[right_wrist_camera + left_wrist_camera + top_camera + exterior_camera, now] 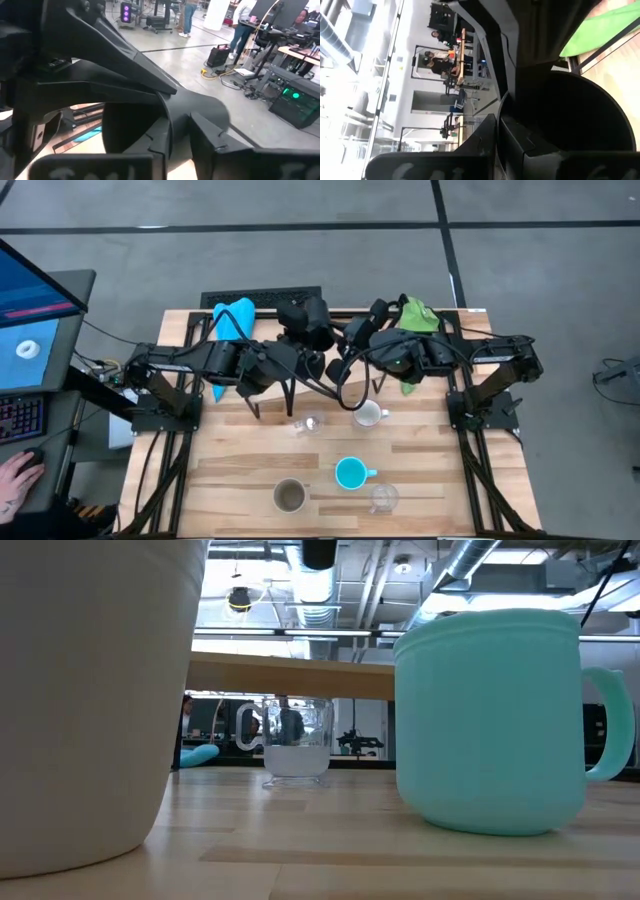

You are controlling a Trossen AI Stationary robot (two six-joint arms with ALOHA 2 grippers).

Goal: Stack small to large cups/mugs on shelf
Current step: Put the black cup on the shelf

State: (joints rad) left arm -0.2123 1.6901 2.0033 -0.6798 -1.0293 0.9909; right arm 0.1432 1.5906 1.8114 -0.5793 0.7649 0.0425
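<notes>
My left gripper (pixel 312 365) is clamped on the black cup (pixel 585 120) over the shelf (pixel 290 675). My right gripper (pixel 350 360) closes on its rim too. On the table: white mug (pixel 368 415), turquoise mug (pixel 351 473), beige mug (pixel 290 496), 2 glasses (pixel 309 424).

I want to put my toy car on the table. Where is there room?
The bare wood at the table's near-left corner, left of the beige-grey mug, is free. So is the right edge, past the turquoise mug and the clear glass. The back is crowded with both arms and cloths.
</notes>
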